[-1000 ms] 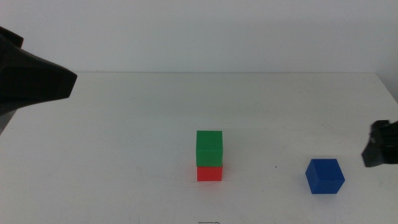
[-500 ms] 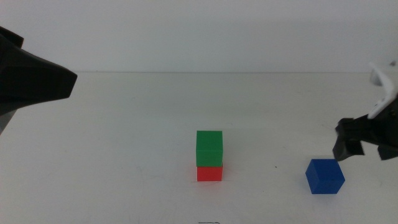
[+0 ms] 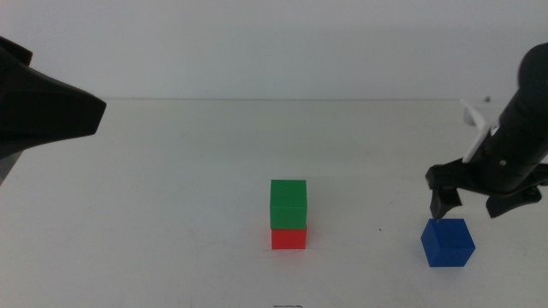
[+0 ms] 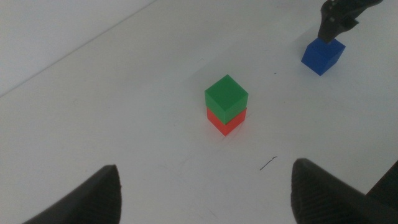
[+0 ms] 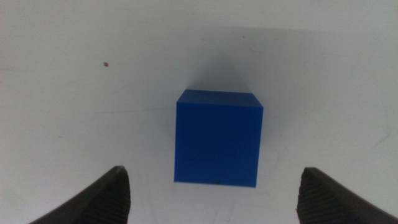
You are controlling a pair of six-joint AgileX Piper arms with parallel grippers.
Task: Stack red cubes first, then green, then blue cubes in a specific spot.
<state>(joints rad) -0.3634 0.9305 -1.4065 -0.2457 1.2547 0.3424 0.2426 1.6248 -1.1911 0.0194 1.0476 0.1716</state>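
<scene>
Middle view: the green cube (image 3: pixel 288 204) sat on the red cube (image 3: pixel 288 238) mid-surface; the right hand (image 3: pixel 467 202), spread wide, hung just above the blue cube (image 3: pixel 447 242), so the blue pick was in hand. Left wrist view: the left hand (image 4: pixel 205 193) waited released, well apart from the stack. Right wrist view: only here the blue cube lay centred between the jaws; a straight descent and closing seemed called for.

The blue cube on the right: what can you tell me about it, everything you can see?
The blue cube is a small solid block, deep blue with plain matte faces. It rests flat on the white table, turned slightly, off to the right of the green cube stacked on the red cube. Only the table touches it. The right gripper hangs open just above it.
</scene>
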